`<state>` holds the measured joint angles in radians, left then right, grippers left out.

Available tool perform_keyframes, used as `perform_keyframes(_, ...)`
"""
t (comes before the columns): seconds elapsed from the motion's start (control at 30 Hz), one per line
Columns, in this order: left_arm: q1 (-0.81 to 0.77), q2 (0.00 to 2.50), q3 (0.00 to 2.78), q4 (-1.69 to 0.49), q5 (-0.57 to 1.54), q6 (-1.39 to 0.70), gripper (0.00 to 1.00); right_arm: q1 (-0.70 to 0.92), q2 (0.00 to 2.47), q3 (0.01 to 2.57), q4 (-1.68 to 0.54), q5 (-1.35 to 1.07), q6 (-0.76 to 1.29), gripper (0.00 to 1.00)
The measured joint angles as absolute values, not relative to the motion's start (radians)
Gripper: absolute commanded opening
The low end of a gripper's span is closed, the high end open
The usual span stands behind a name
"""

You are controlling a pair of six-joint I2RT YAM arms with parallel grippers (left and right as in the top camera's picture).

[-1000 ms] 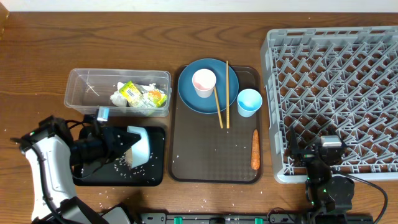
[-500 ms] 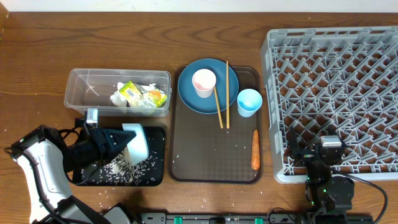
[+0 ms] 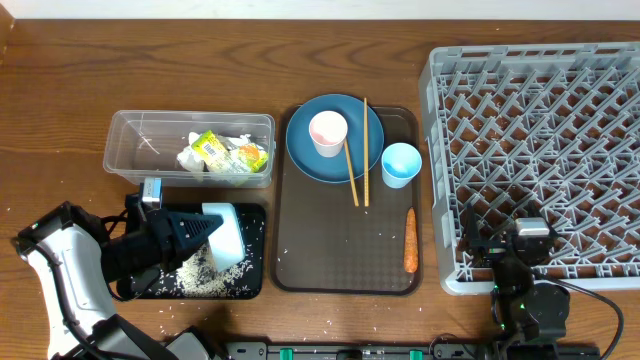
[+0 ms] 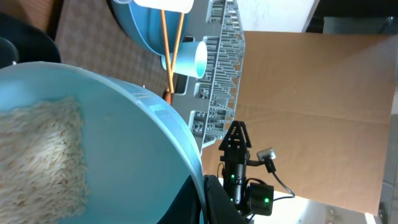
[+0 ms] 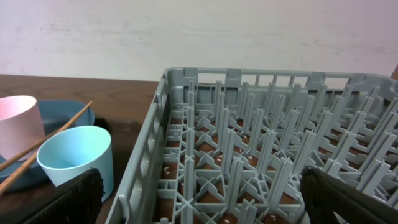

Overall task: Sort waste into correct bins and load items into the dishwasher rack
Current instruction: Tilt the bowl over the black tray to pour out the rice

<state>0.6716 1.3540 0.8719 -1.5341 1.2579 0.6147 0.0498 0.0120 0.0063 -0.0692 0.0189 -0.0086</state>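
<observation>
One left pincer [image 3: 203, 232] clamped on tilted light blue bowl [image 3: 226, 240] over black tray [image 3: 252, 290]; right pincer [image 5: 208, 200] wide open, empty

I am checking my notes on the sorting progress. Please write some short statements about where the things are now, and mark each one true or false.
1. The left pincer holds the light blue bowl tilted over the shallow black rectangular tray. True.
2. The small orange carrot lies in the clear rectangular plastic tub. False: it lies on the dark brown serving tray.
3. The pale pink cup stands on the large dark blue plate. True.
4. The light blue cup stands in the large grey plastic rack. False: it stands on the brown tray, beside the plate.
5. The yellow-green crumpled snack wrapper lies in the clear tub. True.
</observation>
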Motion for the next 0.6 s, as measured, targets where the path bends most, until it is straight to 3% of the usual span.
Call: perform_keyframes(0.6, 0.672, 1.367, 0.872, -1.476, 1.253, 0.706, 0.06, 0.050, 0.012, 0.006, -0.069, 0.019, -0.009, 0.99)
